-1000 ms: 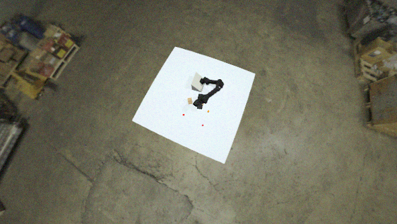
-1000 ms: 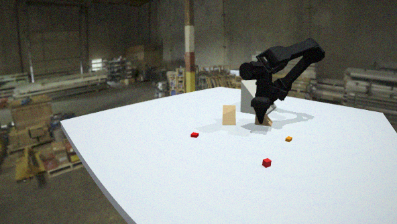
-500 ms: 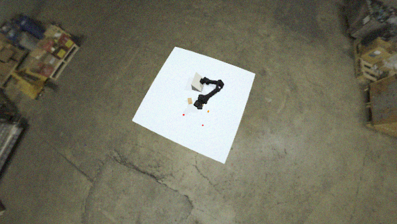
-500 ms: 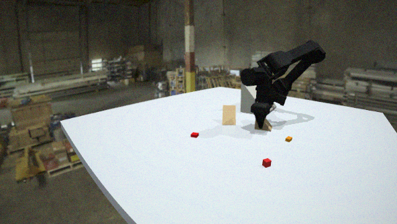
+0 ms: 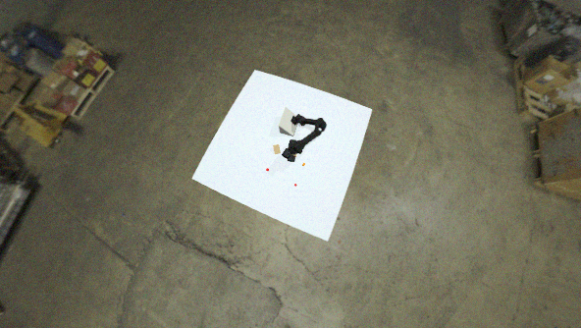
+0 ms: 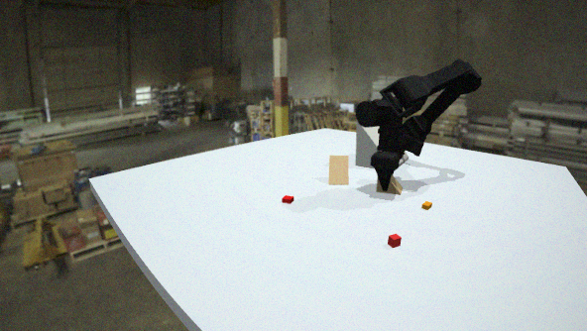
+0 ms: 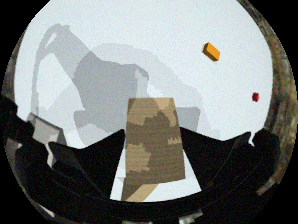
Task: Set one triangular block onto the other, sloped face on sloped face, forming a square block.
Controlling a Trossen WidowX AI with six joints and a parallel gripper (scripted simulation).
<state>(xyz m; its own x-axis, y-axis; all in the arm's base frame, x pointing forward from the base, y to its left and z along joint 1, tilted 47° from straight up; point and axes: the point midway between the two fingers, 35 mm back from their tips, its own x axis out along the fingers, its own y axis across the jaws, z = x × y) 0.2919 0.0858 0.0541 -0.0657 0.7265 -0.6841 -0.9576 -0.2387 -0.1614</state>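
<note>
One wooden triangular block (image 6: 395, 186) (image 7: 152, 150) sits low at the table between my fingers, its far side partly hidden by them in the exterior view. My gripper (image 5: 290, 157) (image 6: 386, 188) (image 7: 152, 132) is open around it, a finger close beside each side; narrow gaps show in the wrist view. The arm hides most of this block in the top view. The other wooden triangular block (image 5: 277, 149) (image 6: 338, 169) stands apart, to the left of my gripper in the top and exterior views. The two blocks do not touch.
A large grey-white wedge-shaped object (image 5: 287, 121) (image 6: 366, 146) (image 7: 48, 132) stands behind, near the arm's base. A small orange block (image 5: 303, 164) (image 6: 426, 205) (image 7: 211, 52), a red cube (image 5: 295, 185) (image 6: 394, 241) (image 7: 255, 97) and another red piece (image 5: 267, 170) (image 6: 288, 199) lie around the gripper.
</note>
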